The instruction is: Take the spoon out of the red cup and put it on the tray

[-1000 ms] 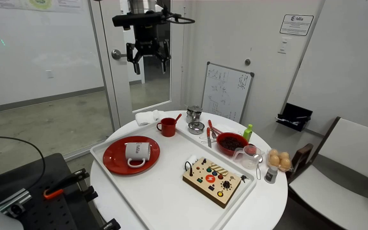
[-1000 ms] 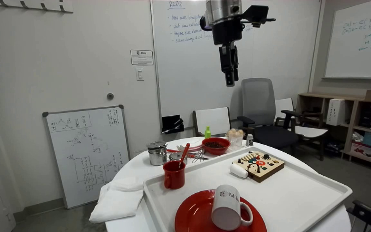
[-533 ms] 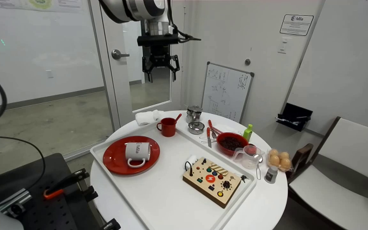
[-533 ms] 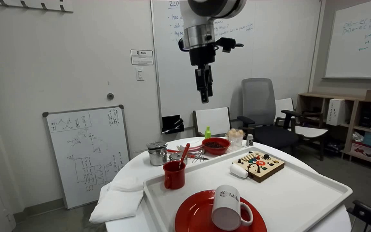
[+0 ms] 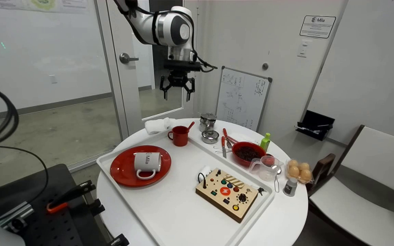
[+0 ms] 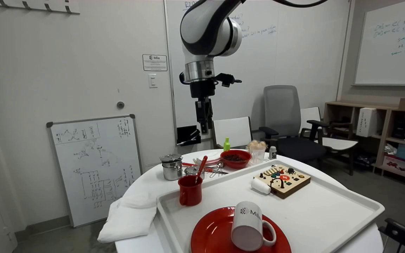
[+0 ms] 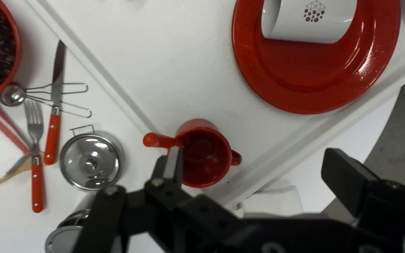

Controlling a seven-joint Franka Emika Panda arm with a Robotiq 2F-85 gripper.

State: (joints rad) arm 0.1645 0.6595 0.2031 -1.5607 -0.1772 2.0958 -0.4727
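The red cup (image 5: 180,137) stands upright in a corner of the white tray (image 5: 169,212); it also shows in an exterior view (image 6: 191,193) and the wrist view (image 7: 207,158). The spoon (image 6: 201,168) leans in the cup with its red handle sticking out over the rim; in the wrist view the handle (image 7: 160,140) points left. Its lower end is hidden in the cup. My gripper (image 5: 177,98) is open and empty, pointing down, well above the cup. In the wrist view its fingers (image 7: 257,161) are wide apart, the left one overlapping the cup's edge in the picture.
A red plate (image 5: 125,171) with a white mug (image 5: 147,161) on its side lies on the tray, as does a wooden switch board (image 5: 226,194). Beside the tray are metal pots (image 5: 210,136), a red bowl (image 5: 241,160), cutlery (image 7: 53,137) and a white cloth (image 6: 128,218).
My arm has come down and moved right in one exterior picture, left in another, closer above the cup. The gripper stays open. The cup, spoon and tray have not moved.
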